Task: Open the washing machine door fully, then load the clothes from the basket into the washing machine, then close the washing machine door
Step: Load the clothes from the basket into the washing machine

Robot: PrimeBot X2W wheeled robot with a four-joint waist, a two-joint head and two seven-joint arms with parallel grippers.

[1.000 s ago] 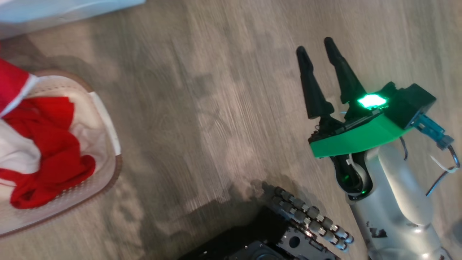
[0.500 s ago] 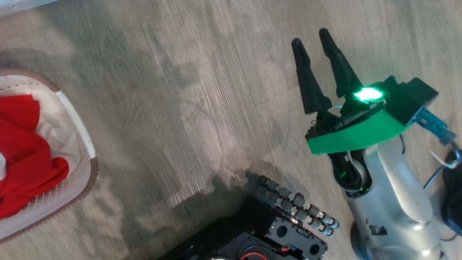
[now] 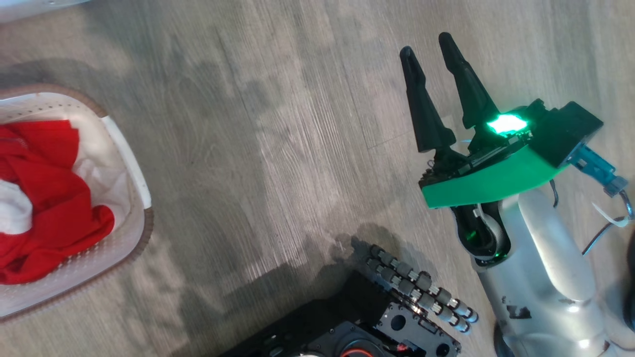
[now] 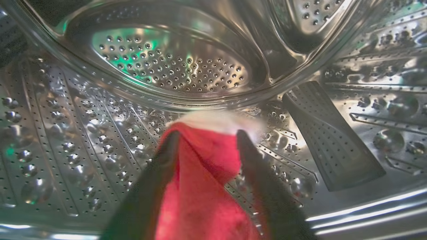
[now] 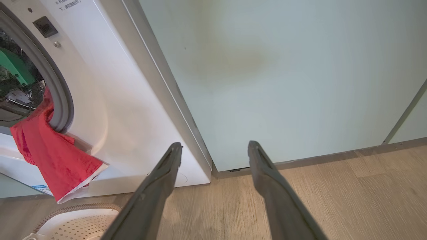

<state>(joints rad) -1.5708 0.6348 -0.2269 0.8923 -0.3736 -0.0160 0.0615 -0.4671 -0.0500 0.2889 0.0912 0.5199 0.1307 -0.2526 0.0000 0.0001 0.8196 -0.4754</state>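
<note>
Inside the washing machine's steel drum (image 4: 166, 66), my left gripper (image 4: 207, 133) is open. A red garment with a white edge (image 4: 203, 180) lies between its spread fingers. In the right wrist view the red garment (image 5: 53, 160) hangs out of the washing machine (image 5: 116, 100) over the grey seal of its opening. The basket (image 3: 115, 248) stands on the floor at the left, holding red clothes (image 3: 54, 198) and a white cloth (image 3: 12, 213). My right gripper (image 3: 425, 43) hovers open and empty over the floor, far right of the basket. The washing machine door is out of view.
Pale mint-green cabinets (image 5: 283, 83) stand right of the washer. The robot's black base (image 3: 372, 332) sits at the bottom of the head view. Wood floor (image 3: 278, 148) lies between basket and right arm. The basket's corner (image 5: 76, 223) shows below the hanging garment.
The head camera has shifted, so the basket sits differently in the picture. A red-and-white piece that hung at the left edge over the basket a second ago is gone. The right gripper stays open.
</note>
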